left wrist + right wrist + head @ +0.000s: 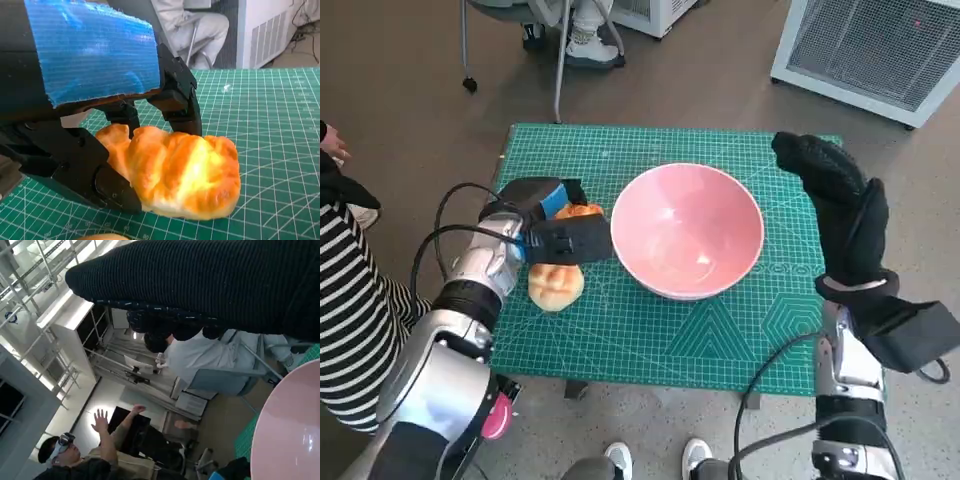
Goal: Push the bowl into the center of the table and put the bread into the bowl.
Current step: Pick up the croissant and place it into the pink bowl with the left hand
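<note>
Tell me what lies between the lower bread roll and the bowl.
Only bare green mat between roll and bowl, in the head view.

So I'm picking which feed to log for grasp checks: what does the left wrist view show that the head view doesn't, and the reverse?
Only the left wrist view shows the black fingers closed around the bread roll, front and back. Only the head view shows the pink bowl mid-table, empty, a second roll nearer the robot, and the right hand raised beside the bowl. Both show the left hand on the green mat.
</note>
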Controlling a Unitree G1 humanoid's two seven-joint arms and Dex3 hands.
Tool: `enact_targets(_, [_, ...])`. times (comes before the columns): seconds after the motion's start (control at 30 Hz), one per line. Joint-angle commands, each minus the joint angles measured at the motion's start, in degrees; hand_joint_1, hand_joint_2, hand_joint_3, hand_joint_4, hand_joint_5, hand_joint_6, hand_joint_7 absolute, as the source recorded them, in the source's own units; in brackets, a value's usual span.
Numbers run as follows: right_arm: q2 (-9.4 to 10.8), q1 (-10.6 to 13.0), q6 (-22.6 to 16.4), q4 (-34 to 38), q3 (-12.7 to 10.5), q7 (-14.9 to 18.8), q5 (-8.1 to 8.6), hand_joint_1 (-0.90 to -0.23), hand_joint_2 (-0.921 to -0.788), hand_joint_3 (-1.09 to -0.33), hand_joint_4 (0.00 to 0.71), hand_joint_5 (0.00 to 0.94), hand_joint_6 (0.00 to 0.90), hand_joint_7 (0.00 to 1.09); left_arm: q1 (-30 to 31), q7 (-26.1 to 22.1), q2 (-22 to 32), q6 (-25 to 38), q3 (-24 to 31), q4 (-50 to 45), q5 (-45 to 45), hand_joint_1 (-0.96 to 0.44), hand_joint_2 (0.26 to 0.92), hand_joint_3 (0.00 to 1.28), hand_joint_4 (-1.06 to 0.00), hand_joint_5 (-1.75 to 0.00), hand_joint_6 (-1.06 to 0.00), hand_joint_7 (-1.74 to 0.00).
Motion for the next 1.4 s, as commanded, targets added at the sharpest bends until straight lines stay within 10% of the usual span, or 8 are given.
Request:
enact_targets(0.03, [0.06,1.61,0.77,0.15,0.02,0.07,0.6,-0.793,-0.921,-0.692,0.173,0.0,0.066,0.48,1.35,1.04,0.86,-0.17,-0.25,0.66,0.8,0.0,0.92,0.07,-0.64,-1.28,-0.68,-1.04])
enact_targets(0.83, [-0.2,2.28,1.3,-0.7,0.13,0.13,0.97,-0.786,-0.921,-0.697,0.171,0.0,0.067,0.48,-3.92,2.38,2.89,-3.09,3.75,-1.98,-2.02,0.0,0.92,0.05,-0.69,-1.18,-0.67,-1.1])
enact_targets(1.4, [-0.01,1.95,0.71,0.61,0.24,0.17,0.68,-0.783,-0.921,-0.699,0.168,0.0,0.058,0.48,-3.18,9.9,6.47,-15.25,10.24,-22.45,-5.01,0.0,0.92,0.03,-0.71,-1.07,-0.68,-1.18])
